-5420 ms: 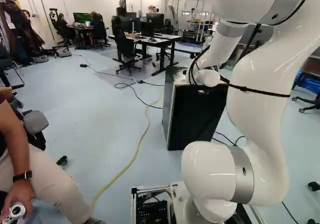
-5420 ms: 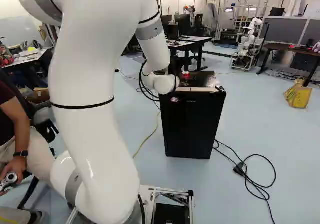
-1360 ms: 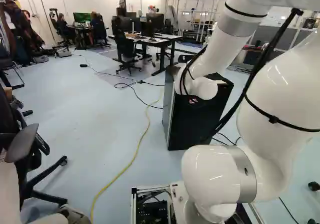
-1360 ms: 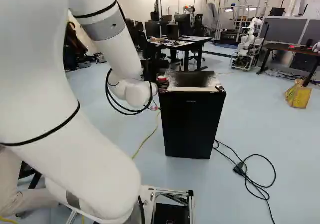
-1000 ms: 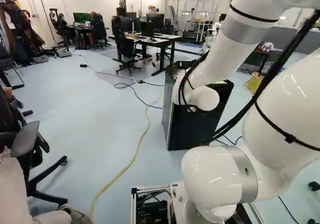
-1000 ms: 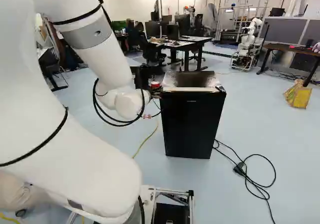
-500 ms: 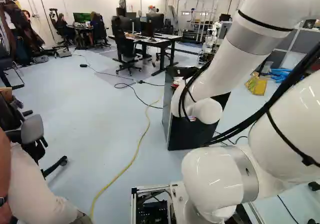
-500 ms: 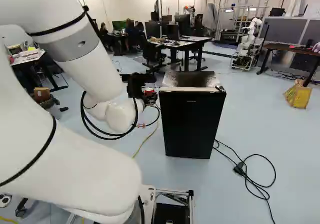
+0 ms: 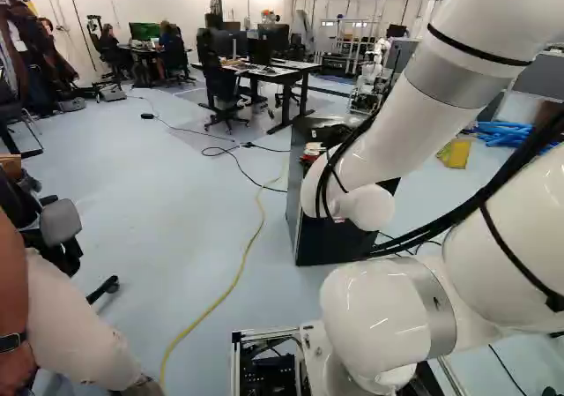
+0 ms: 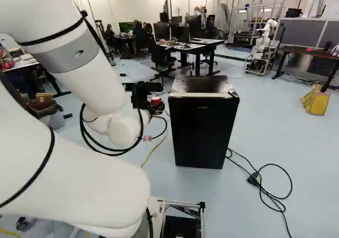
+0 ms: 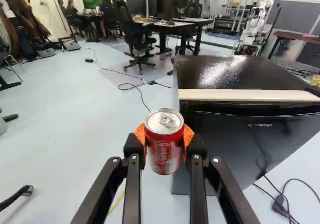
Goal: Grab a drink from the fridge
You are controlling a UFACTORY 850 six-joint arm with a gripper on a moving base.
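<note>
Can (image 11: 163,146) | gripped upright in pincer (image 10: 154,106) | fridge (image 10: 204,132) nearby, door closed

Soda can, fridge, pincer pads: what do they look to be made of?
Soda can: thin metal, likely aluminium; bare silvery lid with tab, glossy red printed side.
Fridge: probably black-coated sheet metal; its top is glossy, with bright glare.
Pincer pads: orange, probably rubber or flexible plastic; partly hidden, so unsure.

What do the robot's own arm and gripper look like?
The arm is glossy white with rounded joints, silver-gray bands and narrow black straps. Thick black cables run outside it, some looping near the wrist. The gripper is black, with two slim fingers and bright orange pads.
</note>
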